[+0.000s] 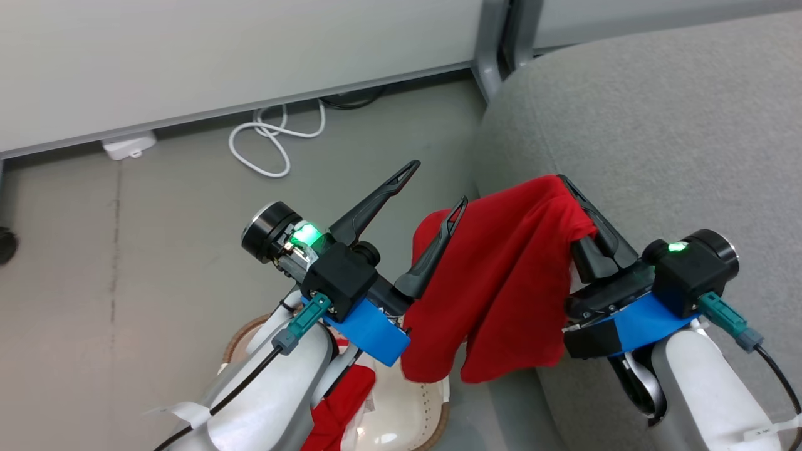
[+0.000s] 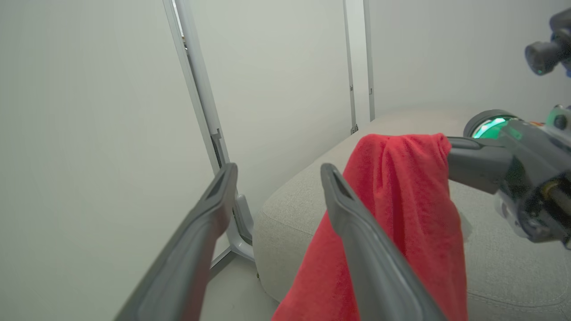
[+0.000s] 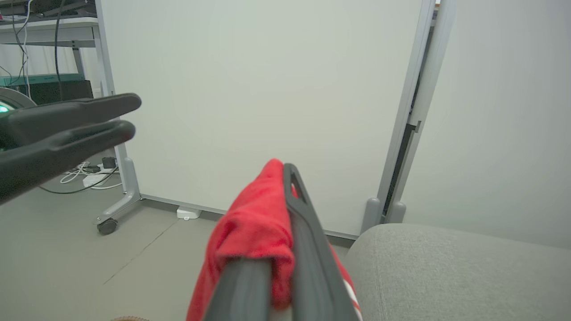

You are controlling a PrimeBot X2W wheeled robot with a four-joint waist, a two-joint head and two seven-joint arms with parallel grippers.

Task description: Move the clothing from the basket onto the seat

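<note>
A red garment of the clothing (image 1: 507, 275) hangs from my right gripper (image 1: 567, 185), which is shut on its top edge above the front left edge of the grey seat (image 1: 658, 156). The cloth drapes down past the seat's side. My left gripper (image 1: 435, 185) stands open just left of the cloth, with nothing between its fingers. In the left wrist view, the open left gripper (image 2: 277, 171) sits beside the red garment (image 2: 401, 200). In the right wrist view, the right gripper (image 3: 285, 171) pinches the garment (image 3: 254, 232). Below my left arm, the basket (image 1: 407, 426) holds another red garment (image 1: 341, 401).
A white cable (image 1: 269, 138) and a white adapter (image 1: 128, 145) lie on the grey floor by the pale partition panels. A partition post (image 1: 492, 69) stands at the seat's far corner. A castor (image 3: 107, 226) sits under the panel.
</note>
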